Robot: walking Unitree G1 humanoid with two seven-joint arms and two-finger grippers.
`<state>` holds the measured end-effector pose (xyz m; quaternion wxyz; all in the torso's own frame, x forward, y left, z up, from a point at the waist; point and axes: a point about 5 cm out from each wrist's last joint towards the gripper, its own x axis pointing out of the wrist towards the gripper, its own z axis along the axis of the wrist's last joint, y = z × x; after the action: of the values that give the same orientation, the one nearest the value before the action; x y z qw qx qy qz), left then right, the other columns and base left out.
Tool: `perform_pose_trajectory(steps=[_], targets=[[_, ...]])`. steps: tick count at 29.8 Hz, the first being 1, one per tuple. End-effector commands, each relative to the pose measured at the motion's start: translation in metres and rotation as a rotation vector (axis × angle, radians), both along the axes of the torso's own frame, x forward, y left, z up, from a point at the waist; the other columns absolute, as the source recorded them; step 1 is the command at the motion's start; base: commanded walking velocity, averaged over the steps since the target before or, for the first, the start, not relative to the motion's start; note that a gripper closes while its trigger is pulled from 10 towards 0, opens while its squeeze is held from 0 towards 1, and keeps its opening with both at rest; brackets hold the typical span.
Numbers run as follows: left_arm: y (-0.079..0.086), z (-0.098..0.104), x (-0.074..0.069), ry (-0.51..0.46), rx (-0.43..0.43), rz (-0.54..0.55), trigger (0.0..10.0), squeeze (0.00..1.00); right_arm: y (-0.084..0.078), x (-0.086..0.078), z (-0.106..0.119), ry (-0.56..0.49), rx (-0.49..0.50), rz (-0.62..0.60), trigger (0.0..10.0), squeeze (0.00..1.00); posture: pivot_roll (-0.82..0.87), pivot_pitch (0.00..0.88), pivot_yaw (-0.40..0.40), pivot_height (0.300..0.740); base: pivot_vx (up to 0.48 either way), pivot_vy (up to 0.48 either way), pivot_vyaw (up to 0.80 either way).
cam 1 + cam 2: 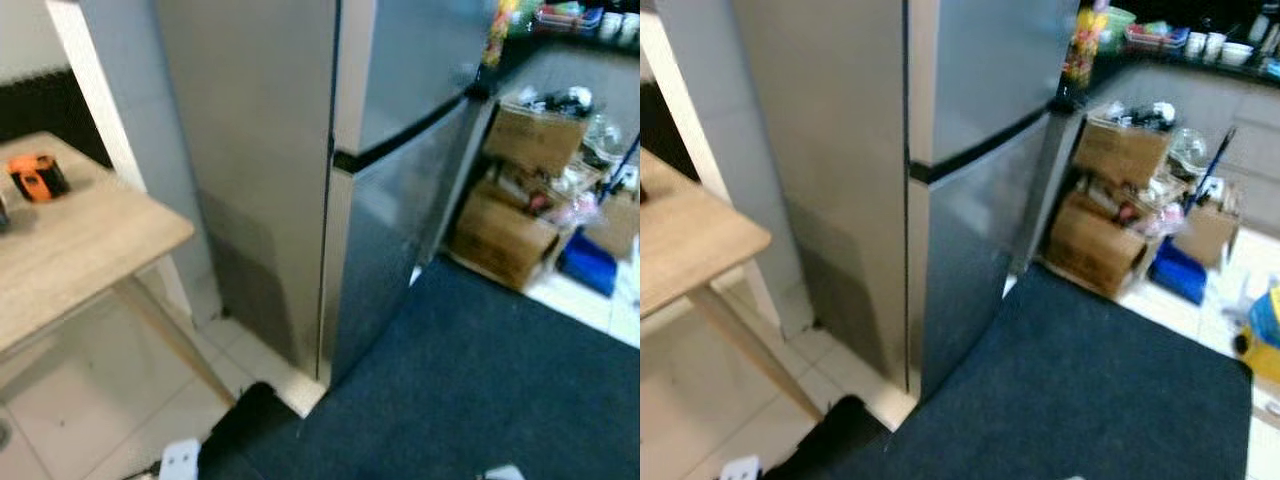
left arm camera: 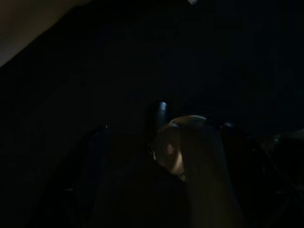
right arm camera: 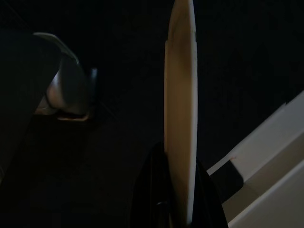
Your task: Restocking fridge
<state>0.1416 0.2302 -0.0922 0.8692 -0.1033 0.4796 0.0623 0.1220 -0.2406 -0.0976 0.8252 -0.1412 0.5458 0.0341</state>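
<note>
Steel fridge (image 1: 400, 200) stood shut ahead; right jaws (image 3: 178, 199) gripped a thin white plate (image 3: 180, 109) edge-on, left jaws' state unclear

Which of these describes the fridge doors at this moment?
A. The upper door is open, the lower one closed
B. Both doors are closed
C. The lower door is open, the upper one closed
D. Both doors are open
B: the fridge shows its upper door and lower door flush with the body, only the dark seam between them, and no shelves or interior exposed.
</note>
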Motion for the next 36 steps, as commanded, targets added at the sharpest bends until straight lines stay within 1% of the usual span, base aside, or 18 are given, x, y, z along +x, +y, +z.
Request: perform_pose_trajectory(steps=[1, 10, 11, 13, 16, 25, 36], targets=[[0.0046, -0.0022, -0.0088, 0.03, 0.013, 0.004, 10.0, 0.0, -0.0016, 0.0012, 0.0008, -0.002, -0.013, 0.02, 10.0, 0.0, -0.1, 0.029, -0.005, 0.74, 0.0, 0.0, 0.78], [0.0068, -0.0018, -0.0093, 0.032, 0.018, 0.0, 10.0, 0.0, -0.0052, -0.0023, 0.0007, 0.006, -0.024, 0.022, 10.0, 0.0, -0.1, 0.022, -0.005, 0.74, 0.0, 0.0, 0.78], [0.0067, -0.0017, -0.0091, 0.032, 0.017, -0.011, 10.0, 0.0, -0.0075, -0.0023, 0.0013, -0.002, -0.05, 0.016, 10.0, 0.0, -0.1, 0.018, -0.005, 0.74, 0.0, 0.0, 0.0], [0.0064, -0.0016, -0.0088, 0.033, 0.017, -0.025, 10.0, 0.0, -0.0085, -0.0019, 0.0016, -0.003, -0.069, 0.025, 10.0, 0.0, -0.1, 0.015, -0.003, 0.74, 0.0, 0.0, 0.0], [0.0063, -0.0016, -0.0088, 0.034, 0.018, -0.03, 10.0, 0.0, -0.0086, -0.0018, 0.0016, 0.0, -0.075, 0.034, 10.0, 0.0, -0.1, 0.015, -0.003, 0.74, 0.0, 0.0, 0.0], [0.0023, -0.0024, -0.0084, 0.035, 0.005, -0.043, 10.0, 0.0, -0.0067, -0.0009, 0.0014, 0.002, -0.079, 0.065, 10.0, 0.0, -0.1, 0.017, -0.002, 0.74, 0.0, -0.41, 0.0], [0.0014, -0.0032, -0.0098, 0.044, 0.006, -0.046, 10.0, 0.0, -0.0053, -0.0009, 0.0011, 0.002, -0.08, 0.069, 10.0, 0.0, -0.1, 0.022, 0.0, 0.74, 0.0, -0.41, 0.0]])
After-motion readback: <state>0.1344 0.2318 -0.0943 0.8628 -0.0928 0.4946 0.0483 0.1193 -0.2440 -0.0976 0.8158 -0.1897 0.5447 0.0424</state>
